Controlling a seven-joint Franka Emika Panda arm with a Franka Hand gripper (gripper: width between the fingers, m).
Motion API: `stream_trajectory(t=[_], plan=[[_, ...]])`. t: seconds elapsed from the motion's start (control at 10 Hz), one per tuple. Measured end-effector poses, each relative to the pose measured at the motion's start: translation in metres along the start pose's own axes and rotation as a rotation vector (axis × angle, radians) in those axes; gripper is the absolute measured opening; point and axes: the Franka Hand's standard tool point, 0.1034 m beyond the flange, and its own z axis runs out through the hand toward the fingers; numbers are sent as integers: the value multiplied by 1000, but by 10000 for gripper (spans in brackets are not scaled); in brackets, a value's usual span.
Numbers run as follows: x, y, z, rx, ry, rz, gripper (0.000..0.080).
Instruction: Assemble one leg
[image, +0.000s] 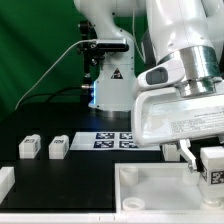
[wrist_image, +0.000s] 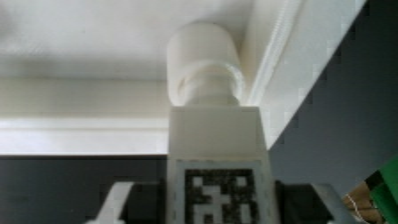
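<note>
Tray (image: 150, 188): large, white, laid on the black counter (image: 70, 175) at the front of the exterior view. Leg (image: 212, 166): white block with a marker, clamped between the fingers of the hand (image: 203, 160) over the tray's corner at the exterior view's right; contact cannot be told. Spare leg (image: 28, 147) and second spare leg (image: 58, 147): set side by side at the exterior view's left. Marker board (image: 115, 140): laid behind the tray.
</note>
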Motion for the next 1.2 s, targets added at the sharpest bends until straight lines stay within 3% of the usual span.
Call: stream_trajectory(t=[0.9, 1.0, 1.1, 1.2], plan=[[-6, -1, 7, -9, 29, 6, 291], [-6, -1, 7, -9, 29, 6, 466], [-6, -1, 7, -9, 29, 6, 584], [-6, -1, 7, -9, 28, 6, 584]])
